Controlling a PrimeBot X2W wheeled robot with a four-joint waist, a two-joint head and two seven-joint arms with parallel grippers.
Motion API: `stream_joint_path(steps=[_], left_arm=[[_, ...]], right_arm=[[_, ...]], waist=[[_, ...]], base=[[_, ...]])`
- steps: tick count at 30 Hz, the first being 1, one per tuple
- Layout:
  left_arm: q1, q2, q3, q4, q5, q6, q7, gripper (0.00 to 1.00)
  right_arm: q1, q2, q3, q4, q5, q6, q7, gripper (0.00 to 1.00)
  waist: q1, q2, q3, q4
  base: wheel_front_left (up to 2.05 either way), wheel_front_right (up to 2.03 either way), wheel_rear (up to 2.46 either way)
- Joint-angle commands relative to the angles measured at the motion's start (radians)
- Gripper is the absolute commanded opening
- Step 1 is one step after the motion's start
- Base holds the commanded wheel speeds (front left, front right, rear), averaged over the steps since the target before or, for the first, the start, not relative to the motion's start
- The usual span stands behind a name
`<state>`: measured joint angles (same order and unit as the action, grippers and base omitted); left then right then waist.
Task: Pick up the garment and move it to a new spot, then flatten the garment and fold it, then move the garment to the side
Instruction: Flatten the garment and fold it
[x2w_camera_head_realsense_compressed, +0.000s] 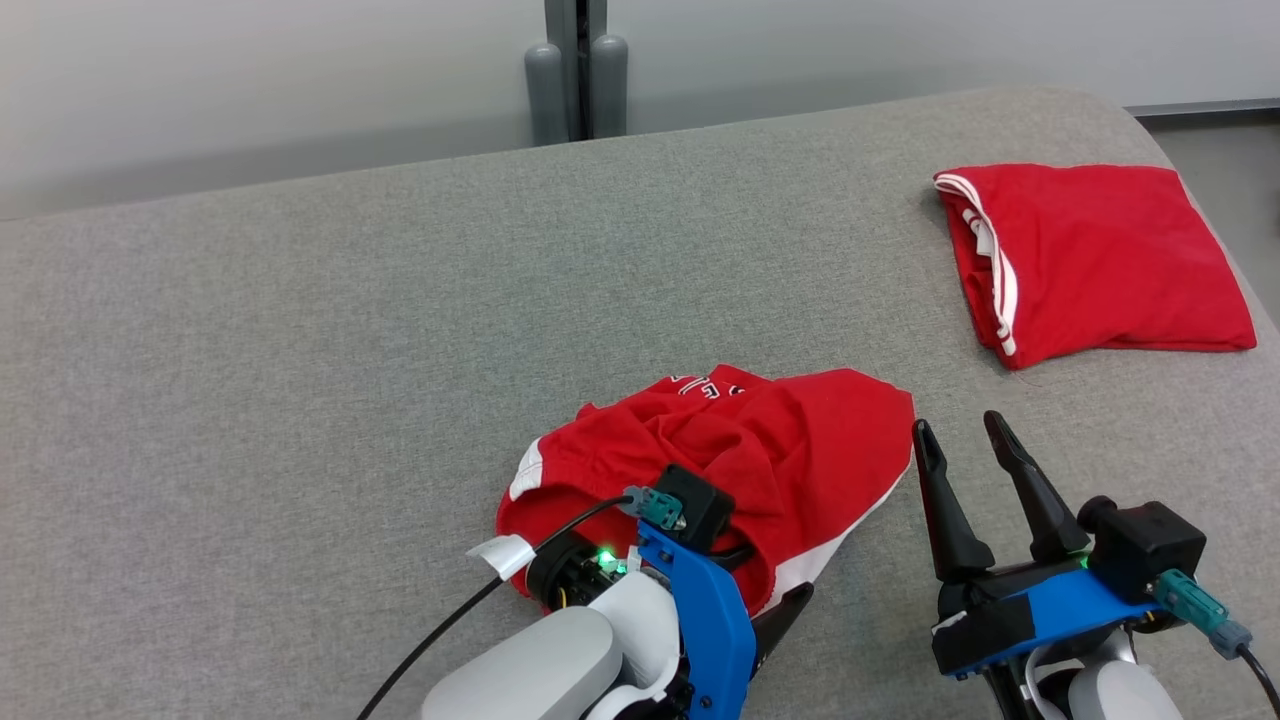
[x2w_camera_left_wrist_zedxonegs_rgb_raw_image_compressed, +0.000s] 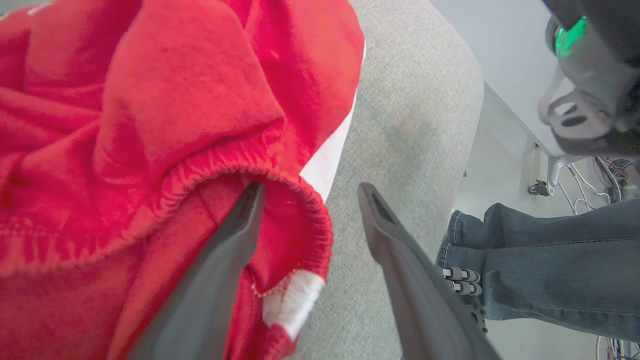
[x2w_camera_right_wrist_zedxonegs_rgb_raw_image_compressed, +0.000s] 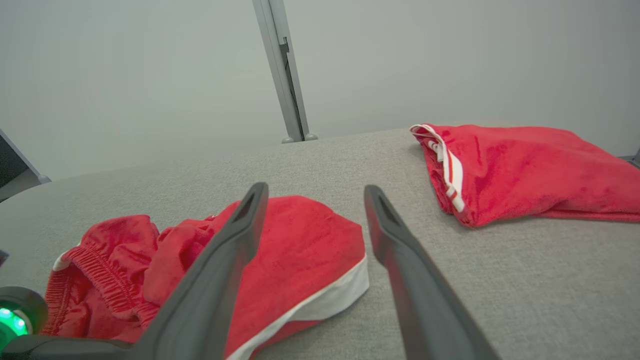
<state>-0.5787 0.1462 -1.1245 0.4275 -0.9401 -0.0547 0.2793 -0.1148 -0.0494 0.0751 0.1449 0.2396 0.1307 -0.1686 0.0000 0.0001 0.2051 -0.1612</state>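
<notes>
Opening grasp on the crumpled red garment (x2w_camera_head_realsense_compressed: 760, 440), heaped near the desk's (x2w_camera_head_realsense_compressed: 300, 350) front edge.
Your left claw (x2w_camera_left_wrist_zedxonegs_rgb_raw_image_compressed: 312, 189) is spread, one finger inside the waistband, probably to pinch it. Your right claw (x2w_camera_head_realsense_compressed: 958, 428), spread and empty, stands beside the hem. A folded garment (x2w_camera_head_realsense_compressed: 1100, 260) lies well apart.

Bright, even, diffuse light; no glare. Faint soft shadow along folded garment (x2w_camera_head_realsense_compressed: 1100, 260) left edge. Head view sharp. Left wrist view: crumpled garment (x2w_camera_left_wrist_zedxonegs_rgb_raw_image_compressed: 150, 125) very close, blurred, red oversaturated. Wide-angle stretch toward wrist-view edges.
</notes>
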Motion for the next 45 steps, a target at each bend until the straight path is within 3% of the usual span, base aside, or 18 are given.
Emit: stream_joint_path(steps=[1,2,4,11,17,25,36,42,44,45], left_arm=[[-0.016,-0.003,0.0,0.011,0.007,-0.007,-0.006,1.0],[-0.023,-0.009,0.001,0.03,0.007,-0.008,-0.011,0.78],[-0.03,-0.018,0.006,0.057,0.006,-0.015,-0.032,0.0],[-0.047,-0.031,0.123,0.075,-0.005,-0.012,-0.263,0.0],[0.003,0.071,0.226,0.021,-0.003,0.049,-0.403,0.0],[0.126,0.221,0.281,-0.075,-0.019,0.165,-0.415,0.0],[0.096,0.276,0.257,-0.019,0.108,0.246,-0.49,0.0],[0.089,0.28,0.255,0.04,0.129,0.249,-0.504,0.0],[0.102,0.271,0.266,0.042,0.111,0.24,-0.51,1.0],[0.108,0.268,0.269,0.041,0.106,0.238,-0.513,1.0]], right_arm=[[-0.01,-0.002,0.0,0.002,0.008,0.0,-0.005,1.0],[-0.013,-0.002,0.0,0.004,0.011,0.0,-0.007,1.0],[-0.015,-0.002,-0.001,0.005,0.014,0.0,-0.011,1.0],[-0.005,-0.002,-0.02,0.01,0.012,0.0,-0.018,1.0],[0.0,-0.002,-0.029,0.004,0.007,0.0,-0.015,1.0],[0.007,-0.002,-0.033,-0.009,0.003,0.0,-0.005,1.0],[-0.004,-0.002,-0.021,-0.01,0.001,0.0,0.006,1.0],[0.001,-0.002,-0.013,-0.008,0.002,0.0,0.006,1.0],[0.009,-0.002,-0.017,-0.008,0.001,0.0,0.007,1.0],[0.013,-0.002,-0.019,-0.009,0.0,0.0,0.007,1.0]], waist=[[0.0,-0.0001,0.001,-0.003],[0.0,-0.0001,0.002,-0.007],[0.0,-0.0001,0.004,-0.012],[0.0,-0.0001,0.005,-0.003],[0.0,-0.0001,-0.005,0.028],[0.0,-0.0001,-0.009,0.076],[0.0,-0.0001,-0.014,0.095],[0.0,-0.0001,-0.024,0.079],[0.0,-0.0001,-0.027,0.077],[0.0,-0.0001,-0.03,0.077]], base=[[0.0,0.0,0.0],[0.0,0.0,0.0],[0.0,0.0,0.0],[0.0,0.0,0.0],[0.0,0.0,0.0],[0.0,0.0,0.0],[0.0,0.0,0.0],[0.0,0.0,0.0],[0.0,0.0,0.0],[0.0,0.0,0.0]])
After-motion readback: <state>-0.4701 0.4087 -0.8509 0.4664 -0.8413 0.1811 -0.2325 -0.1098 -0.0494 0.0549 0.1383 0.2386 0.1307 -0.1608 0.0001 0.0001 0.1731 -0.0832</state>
